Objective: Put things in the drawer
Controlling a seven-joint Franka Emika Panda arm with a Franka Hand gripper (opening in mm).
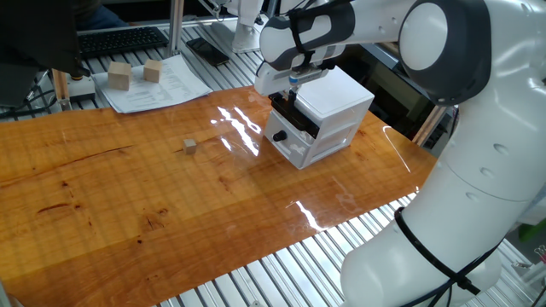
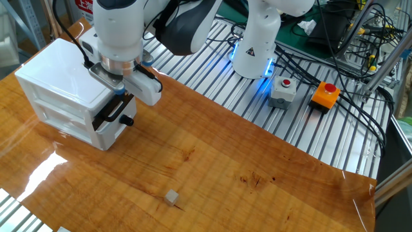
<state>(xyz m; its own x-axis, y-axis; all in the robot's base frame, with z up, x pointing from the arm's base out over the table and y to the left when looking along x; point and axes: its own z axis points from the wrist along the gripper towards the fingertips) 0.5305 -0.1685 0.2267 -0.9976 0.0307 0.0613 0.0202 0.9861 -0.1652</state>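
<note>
The hand (image 2: pixel 120 92) hides its own fingertips and part of the black drawer front (image 2: pixel 111 113).

Tiny tan cube (image 1: pixel 189 147) on the wood, well apart from black-fronted drawer (image 1: pixel 293 117).
</note>
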